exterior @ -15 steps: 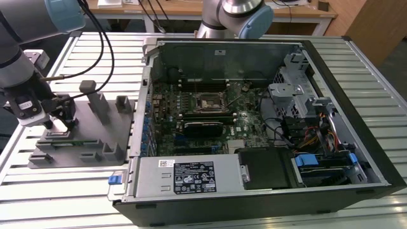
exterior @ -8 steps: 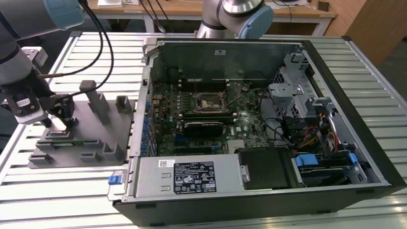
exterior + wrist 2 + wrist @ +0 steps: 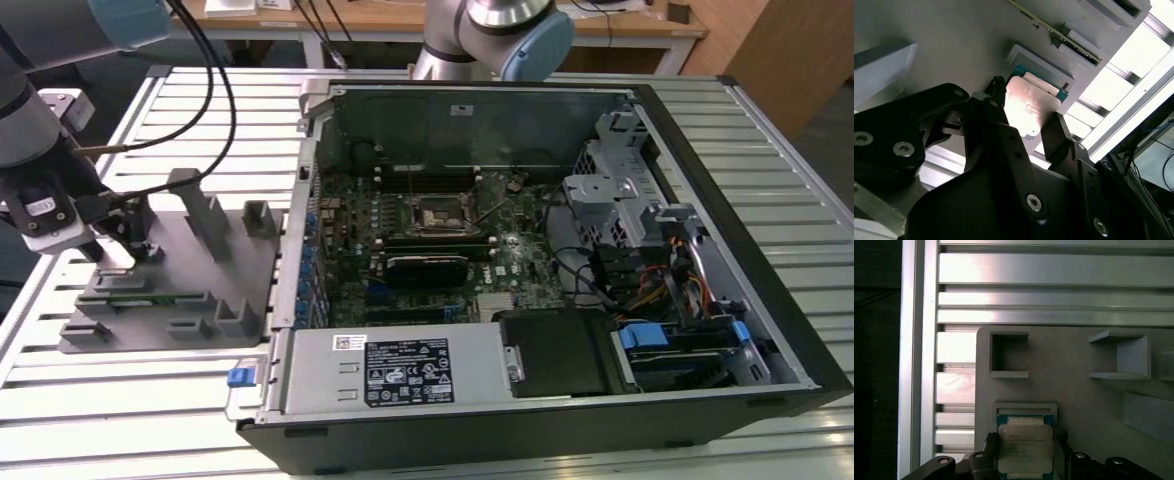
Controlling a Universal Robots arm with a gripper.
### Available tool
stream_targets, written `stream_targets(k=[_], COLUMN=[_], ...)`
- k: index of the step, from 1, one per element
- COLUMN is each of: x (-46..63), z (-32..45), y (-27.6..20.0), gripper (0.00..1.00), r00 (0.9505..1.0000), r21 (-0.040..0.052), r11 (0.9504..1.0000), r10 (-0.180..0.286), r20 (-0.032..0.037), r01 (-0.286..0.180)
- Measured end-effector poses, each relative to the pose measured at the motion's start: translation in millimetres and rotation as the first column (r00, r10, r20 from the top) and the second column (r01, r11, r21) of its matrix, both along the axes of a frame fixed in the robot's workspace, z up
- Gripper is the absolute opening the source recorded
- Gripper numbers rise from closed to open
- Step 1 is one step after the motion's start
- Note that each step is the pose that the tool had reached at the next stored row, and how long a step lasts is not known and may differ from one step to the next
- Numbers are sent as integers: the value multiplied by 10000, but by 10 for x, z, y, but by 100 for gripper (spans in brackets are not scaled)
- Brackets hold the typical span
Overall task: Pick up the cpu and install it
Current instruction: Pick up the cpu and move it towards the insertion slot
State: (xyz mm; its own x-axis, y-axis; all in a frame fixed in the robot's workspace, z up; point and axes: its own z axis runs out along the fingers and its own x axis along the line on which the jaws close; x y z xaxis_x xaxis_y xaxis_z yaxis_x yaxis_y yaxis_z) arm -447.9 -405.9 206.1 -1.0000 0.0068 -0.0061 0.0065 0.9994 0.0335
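Closest in, the hand (image 3: 1025, 114) is seen parked low over the cpu (image 3: 1025, 450), with its fingers (image 3: 991, 442) to either side and pinching it by two opposite edges, though the contact spots are shadowed by the hand's own dark body. The cpu is lying flat, lid up, in a shallow pocket of the grey fixture (image 3: 1079, 390), directly under the hand. It's near enough square, so no long axis is worth fussing over. Its near edge is cut off in the first wrist view. Further out, the slatted desk (image 3: 1054, 270) is seen, and in the exterior view the socket (image 3: 438, 212) inside the computer case (image 3: 694, 130) lies well apart, at roughly 3 o'clock from the hand.
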Motion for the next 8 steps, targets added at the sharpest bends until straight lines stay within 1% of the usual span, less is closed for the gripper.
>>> stream_targets(k=[2, 8], x=[-1, -1], z=[30, 93], y=[0, 0], gripper=[53, 53], r00=[10000, 10000], r21=[41, 41], r11=[10000, 10000], r10=[1, 1], r20=[1, 1], r01=[-1, -1])
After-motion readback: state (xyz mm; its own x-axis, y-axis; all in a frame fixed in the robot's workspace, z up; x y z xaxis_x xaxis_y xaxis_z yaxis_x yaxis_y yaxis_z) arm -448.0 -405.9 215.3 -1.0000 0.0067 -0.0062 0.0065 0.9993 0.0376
